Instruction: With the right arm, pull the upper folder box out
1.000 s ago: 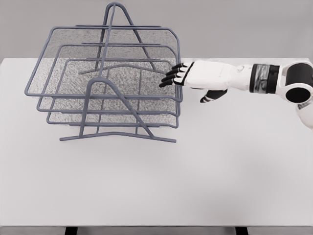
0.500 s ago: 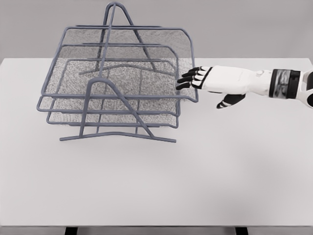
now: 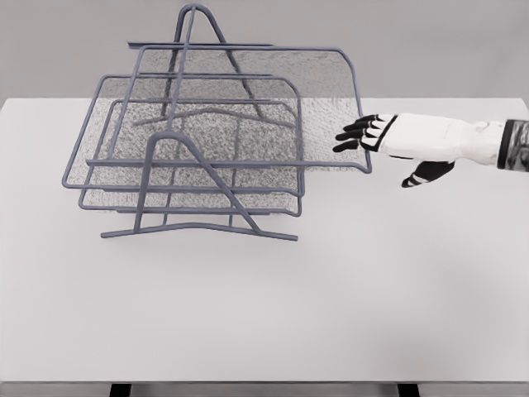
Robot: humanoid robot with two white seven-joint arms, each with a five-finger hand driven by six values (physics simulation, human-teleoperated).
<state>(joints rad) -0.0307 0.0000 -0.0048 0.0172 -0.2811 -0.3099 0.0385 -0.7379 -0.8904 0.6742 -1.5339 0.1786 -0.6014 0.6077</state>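
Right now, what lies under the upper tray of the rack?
Under the upper tray sit two more mesh trays, stacked in the wire rack. Its pulled-out right end overhangs bare table. The right hand is at that end.

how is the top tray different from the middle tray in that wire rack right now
The top tray juts out to the right, past the rack frame; the middle tray sits within it. The right hand is at the top tray's right edge, away from the middle tray. Both are grey wire mesh.
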